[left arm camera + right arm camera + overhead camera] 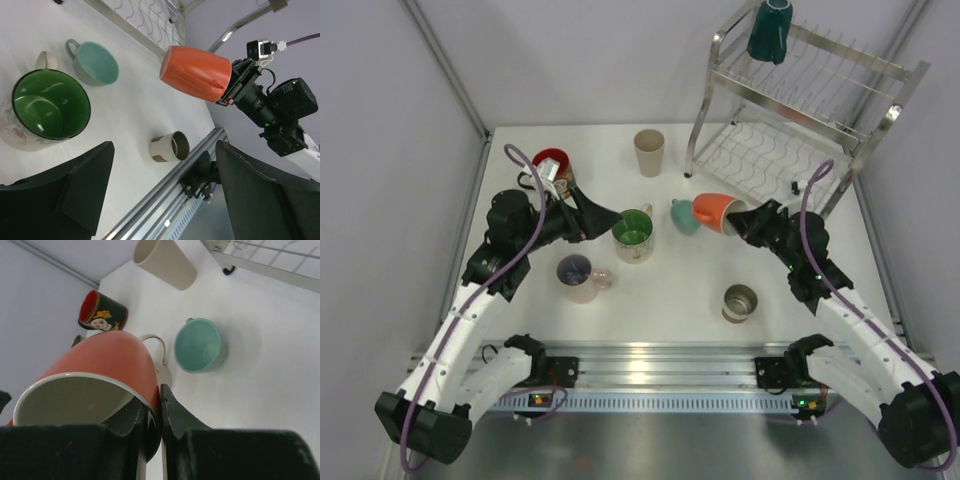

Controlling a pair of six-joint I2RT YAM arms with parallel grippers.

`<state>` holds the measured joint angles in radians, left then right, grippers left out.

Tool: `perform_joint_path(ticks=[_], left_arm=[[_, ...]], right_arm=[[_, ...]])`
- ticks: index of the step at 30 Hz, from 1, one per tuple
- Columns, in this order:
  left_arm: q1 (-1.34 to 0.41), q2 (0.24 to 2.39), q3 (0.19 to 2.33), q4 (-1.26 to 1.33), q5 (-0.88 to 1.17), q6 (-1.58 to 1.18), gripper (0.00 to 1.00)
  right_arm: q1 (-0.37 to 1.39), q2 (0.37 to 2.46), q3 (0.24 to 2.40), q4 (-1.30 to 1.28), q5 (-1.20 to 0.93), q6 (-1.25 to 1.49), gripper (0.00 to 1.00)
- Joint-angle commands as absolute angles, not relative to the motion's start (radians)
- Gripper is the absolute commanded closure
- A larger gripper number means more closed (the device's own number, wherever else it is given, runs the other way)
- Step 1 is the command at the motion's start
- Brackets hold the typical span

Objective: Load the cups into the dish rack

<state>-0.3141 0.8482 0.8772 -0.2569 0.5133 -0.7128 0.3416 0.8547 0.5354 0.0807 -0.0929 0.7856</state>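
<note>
Now, right claw (155, 407): mine, clamped on the rim of the orange cup (715, 210), one finger inside the mouth and one outside.
Orange cup: tipped on its side and clear of the table, its base pointing left, near the front left foot of the dish rack (800, 110); my own camera cuts off its lower rim.
Left claw (605, 217): mine too, fingers spread wide with nothing between them, just left of the green-lined mug (633, 235).
Dark teal cup (770, 30): upside down on the rack's upper tier, its top cut off by the frame edge.
Mint cup (682, 215): on the table, just left of the orange cup and partly covered by it from above.
Green-lined mug: from my right wrist only its pale handle shows behind the orange cup.
Red mug (552, 165): partly hidden behind my left arm and its cable.
Beige tumbler (649, 152): upright, apart from the rest.
Pinkish mug (578, 275): upright; its dark inside is hard to make out.
White-and-brown cup (740, 302): upright near the front rail.
</note>
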Motion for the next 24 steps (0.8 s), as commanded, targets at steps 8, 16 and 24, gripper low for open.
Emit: perform_joint_path(ticks=[8, 16, 24], left_arm=[[-0.348, 1.011, 0.943, -0.01, 0.762, -0.868, 0.13], [-0.451, 1.109, 0.979, 0.112, 0.798, -0.957, 0.14], [-0.492, 1.154, 0.994, 0.166, 0.792, -0.988, 0.17]], right_arm=[[0.5, 0.845, 0.551, 0.6, -0.202, 0.624, 1.0], [0.578, 0.864, 0.561, 0.709, -0.215, 0.48, 1.0], [0.591, 0.871, 0.568, 0.724, -0.224, 0.457, 1.0]])
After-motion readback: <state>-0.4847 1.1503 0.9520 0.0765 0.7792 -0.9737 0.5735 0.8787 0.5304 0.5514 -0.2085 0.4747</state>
